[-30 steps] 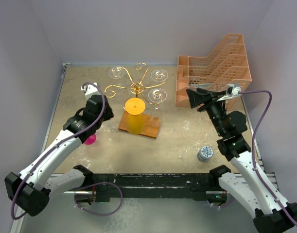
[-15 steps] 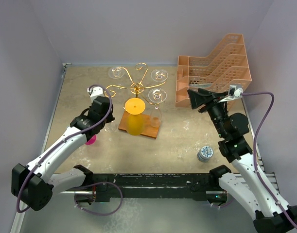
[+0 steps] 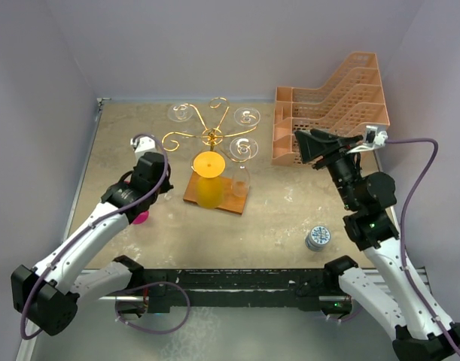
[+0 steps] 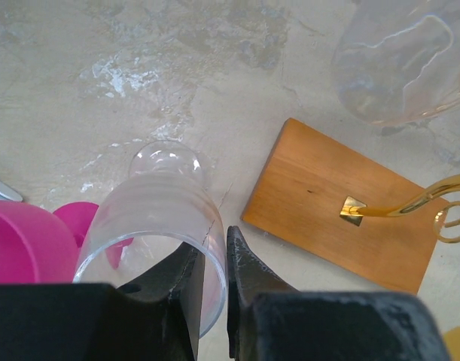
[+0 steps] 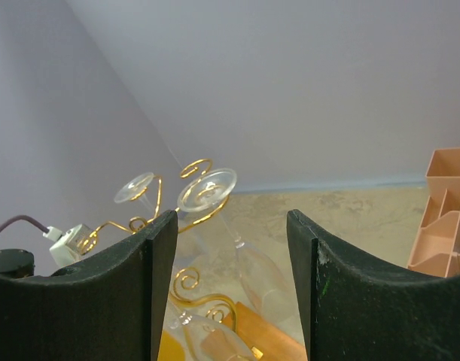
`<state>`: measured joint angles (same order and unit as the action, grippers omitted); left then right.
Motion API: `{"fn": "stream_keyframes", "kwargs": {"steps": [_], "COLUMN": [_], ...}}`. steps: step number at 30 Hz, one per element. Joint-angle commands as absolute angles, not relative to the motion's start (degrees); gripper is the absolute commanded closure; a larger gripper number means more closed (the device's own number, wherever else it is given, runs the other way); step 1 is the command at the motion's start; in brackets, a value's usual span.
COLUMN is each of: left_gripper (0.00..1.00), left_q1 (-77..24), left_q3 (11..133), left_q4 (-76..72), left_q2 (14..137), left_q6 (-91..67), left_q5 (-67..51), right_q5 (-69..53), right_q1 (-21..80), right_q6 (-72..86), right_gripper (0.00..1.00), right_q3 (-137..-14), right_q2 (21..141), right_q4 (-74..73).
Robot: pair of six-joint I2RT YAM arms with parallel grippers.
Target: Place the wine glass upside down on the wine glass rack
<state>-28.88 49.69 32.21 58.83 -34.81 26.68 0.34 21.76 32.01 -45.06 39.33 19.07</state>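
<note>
A clear wine glass (image 4: 158, 218) stands upright on the table just left of the rack's wooden base (image 4: 327, 203). My left gripper (image 4: 214, 242) is shut on its rim wall, one finger inside the bowl and one outside. From above, that gripper (image 3: 162, 192) sits low beside the wine glass rack (image 3: 212, 136), whose gold scrolled arms hold a yellow glass (image 3: 208, 180) and three clear glasses upside down. My right gripper (image 3: 309, 147) hovers open and empty in front of the tray stack. In its own view the gripper (image 5: 231, 219) faces the rack (image 5: 199, 214).
A peach lattice tray stack (image 3: 331, 105) stands at the back right. A pink cup (image 3: 140, 216) stands close beside my left gripper, also in the wrist view as the pink cup (image 4: 26, 244). A small grey tin (image 3: 317, 238) sits near the right arm. Walls close in three sides.
My left gripper has come down over the glass by the base and its jaws have closed on the rim wall. The right arm has drifted slightly right, still open.
</note>
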Motion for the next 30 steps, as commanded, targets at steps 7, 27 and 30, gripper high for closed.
{"fn": "stream_keyframes", "kwargs": {"steps": [7, 27, 30], "left_gripper": [1.0, 1.0, 1.0], "left_q1": [-28.5, -28.5, -28.5], "left_q3": [61.6, 82.1, 81.0], "left_q4": [35.4, 20.7, 14.2], "left_q2": [50.4, 38.9, 37.3], "left_q6": [-36.0, -33.1, -33.0], "left_q5": [30.2, 27.9, 21.7], "right_q5": [-5.4, -13.1, -10.4], "right_q1": [22.0, 26.0, 28.8], "right_q6": [35.2, 53.6, 55.7], "right_gripper": [0.39, 0.34, 0.34], "right_q3": [-50.8, -59.4, -62.8], "right_q2": [38.8, 50.9, 53.9], "right_q4": [21.1, 38.5, 39.9]}}
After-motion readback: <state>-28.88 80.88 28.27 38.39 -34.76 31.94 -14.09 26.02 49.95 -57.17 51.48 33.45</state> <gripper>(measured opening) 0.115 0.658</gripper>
